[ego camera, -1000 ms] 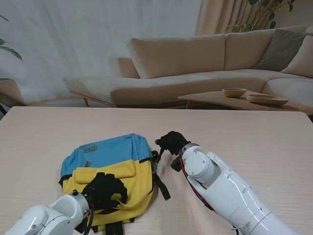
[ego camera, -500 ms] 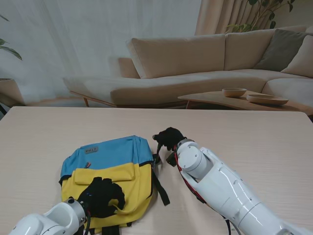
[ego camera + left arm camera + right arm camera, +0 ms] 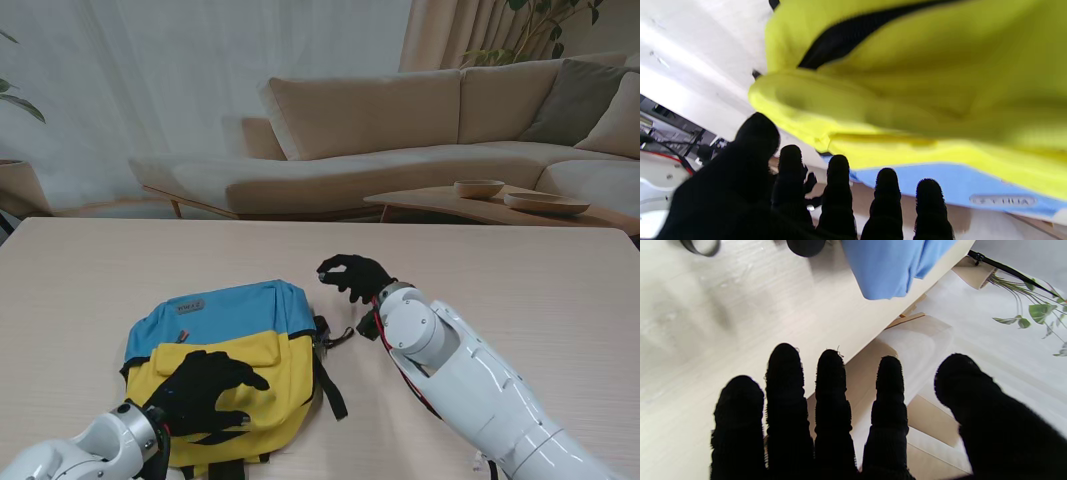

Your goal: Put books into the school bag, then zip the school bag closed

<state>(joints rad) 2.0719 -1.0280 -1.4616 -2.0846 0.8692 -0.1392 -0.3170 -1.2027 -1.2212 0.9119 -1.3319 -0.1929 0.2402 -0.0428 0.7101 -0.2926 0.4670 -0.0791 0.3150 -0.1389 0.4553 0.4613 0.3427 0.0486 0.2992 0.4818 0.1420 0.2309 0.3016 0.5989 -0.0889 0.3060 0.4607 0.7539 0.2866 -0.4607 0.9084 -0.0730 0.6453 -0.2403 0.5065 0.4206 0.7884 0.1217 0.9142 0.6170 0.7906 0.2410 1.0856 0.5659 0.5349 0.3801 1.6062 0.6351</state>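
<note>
Blue-yellow school bag (image 3: 235, 345) flat on table, zipped.

Home living rm: beige sofa (image 3: 400, 130) w/ cushions, low coffee table (image 3: 440, 206), sheer curtains (image 3: 180, 80), potted plant (image 3: 545, 25).

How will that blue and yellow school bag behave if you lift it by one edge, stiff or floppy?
Probably floppy: the school bag is soft fabric that folds and bulges in the left wrist view. Its loose black straps would likely dangle. It lies fairly flat, so it is probably not heavy.

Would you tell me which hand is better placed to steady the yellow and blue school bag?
Left: the left hand is spread open over the yellow and blue school bag, while the right hand hangs beside it.
</note>
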